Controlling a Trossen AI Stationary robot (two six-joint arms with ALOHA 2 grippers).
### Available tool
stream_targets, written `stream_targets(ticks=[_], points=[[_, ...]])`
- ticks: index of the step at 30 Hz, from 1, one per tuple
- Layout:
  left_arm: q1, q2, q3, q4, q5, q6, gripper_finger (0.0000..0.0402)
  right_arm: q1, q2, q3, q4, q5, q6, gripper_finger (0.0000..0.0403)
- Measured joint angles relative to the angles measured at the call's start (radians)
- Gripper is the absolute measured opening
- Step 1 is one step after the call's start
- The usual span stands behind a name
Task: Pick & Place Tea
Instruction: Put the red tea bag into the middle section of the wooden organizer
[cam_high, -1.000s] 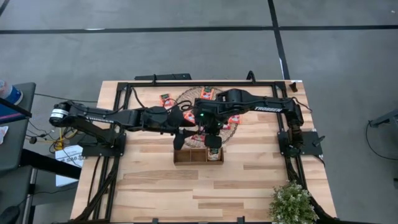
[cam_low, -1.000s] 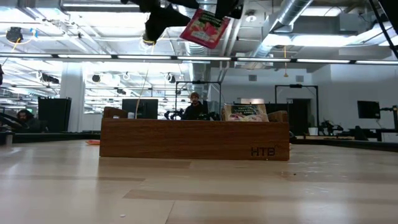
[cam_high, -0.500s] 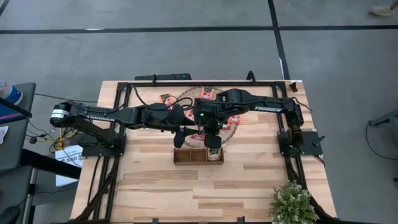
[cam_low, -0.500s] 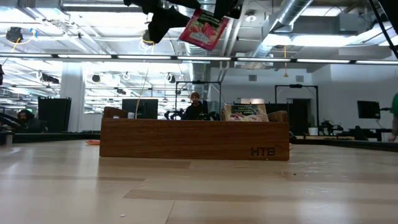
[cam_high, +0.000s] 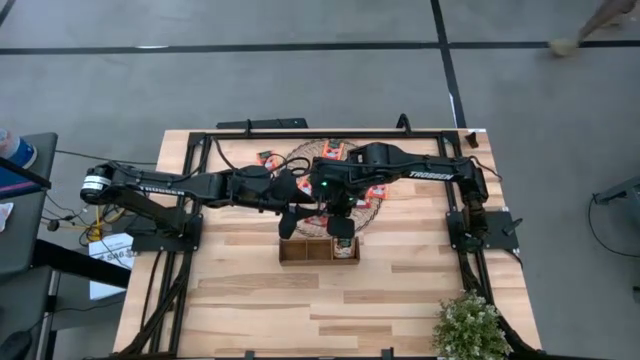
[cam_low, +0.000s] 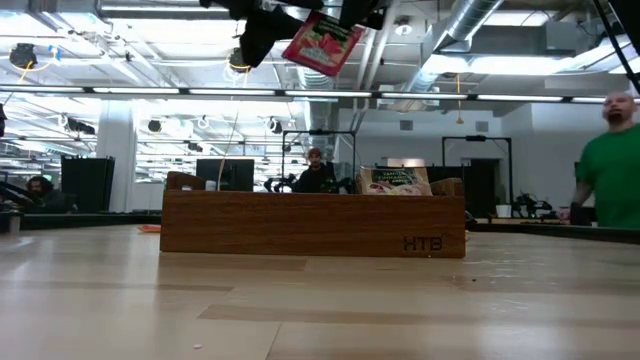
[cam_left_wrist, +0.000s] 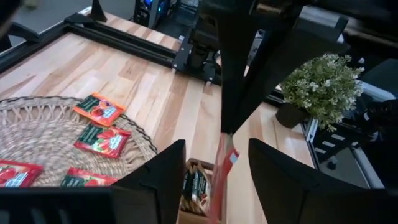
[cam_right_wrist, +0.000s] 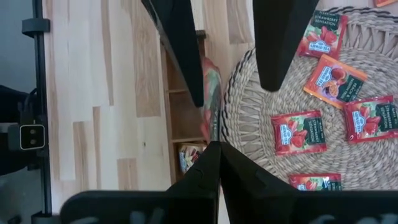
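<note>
Both arms meet over the middle of the table, above the near edge of the round woven mat (cam_high: 330, 185) and the small wooden tray (cam_low: 312, 224). The right gripper (cam_right_wrist: 213, 142) has its fingers pressed together on the top edge of a red tea sachet (cam_low: 323, 42), which hangs tilted high above the tray. The left gripper (cam_left_wrist: 213, 165) is spread, one finger either side of that sachet without touching it. More sachets (cam_right_wrist: 297, 133) lie on the mat, and one pale sachet (cam_low: 394, 181) stands in the tray's right compartment. A person in a green shirt (cam_low: 605, 170) stands in the room beyond.

Woven wicker mat (cam_right_wrist: 261, 106), glossy sachets (cam_right_wrist: 298, 132), wooden tray (cam_low: 312, 224)
</note>
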Motion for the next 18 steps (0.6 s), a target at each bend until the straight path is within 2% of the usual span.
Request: stream_targets(ticks=[4, 13, 18], points=[[0.000, 0.004, 0.000, 0.008, 0.000, 0.001, 0.0128, 0.000, 0.000, 0.000, 0.010, 0.000, 0.000, 0.0000], [0.000, 0.005, 0.000, -0.003, 0.016, 0.018, 0.0010, 0.000, 0.000, 0.000, 0.011, 0.002, 0.000, 0.0000], [0.000, 0.005, 0.000, -0.022, 0.019, 0.023, 0.0001, 0.000, 0.000, 0.000, 0.012, 0.003, 0.000, 0.0000]])
